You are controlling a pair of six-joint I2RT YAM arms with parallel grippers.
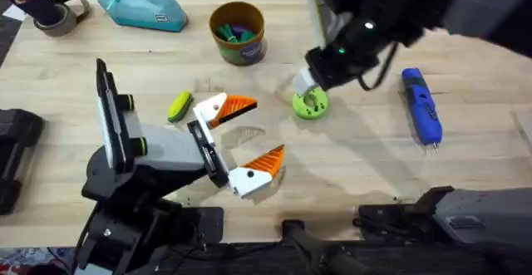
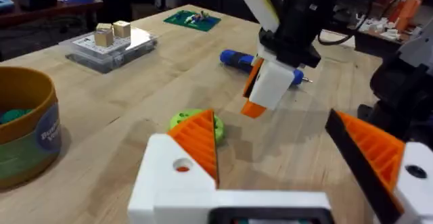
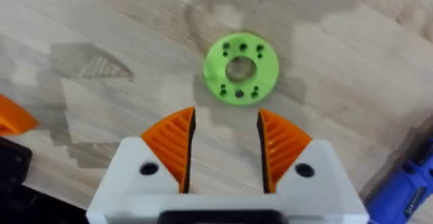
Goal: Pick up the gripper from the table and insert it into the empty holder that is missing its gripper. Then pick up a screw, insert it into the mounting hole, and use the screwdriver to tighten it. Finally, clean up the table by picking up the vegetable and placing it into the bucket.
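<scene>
On the light wood counter (image 1: 349, 167) lies the lime-green round disc with holes (image 1: 310, 104), flat, just under the right end effector (image 3: 225, 143), whose fingers are apart and hold nothing. Nearby, the left end effector (image 1: 248, 138) is spread wide beside the vegetable (image 1: 179, 106). Behind stand the bucket (image 1: 238, 32) and a teal pouch (image 1: 141, 7); the screwdriver (image 1: 421, 105) lies off to the right.

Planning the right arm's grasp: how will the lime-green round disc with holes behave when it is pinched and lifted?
The lime-green round disc with holes looks like rigid plastic, so it probably won't flex. It lies flat on the wooden table, so rolling seems unlikely. Its thin edge may slip from the right gripper, whose jaws stand open.
</scene>
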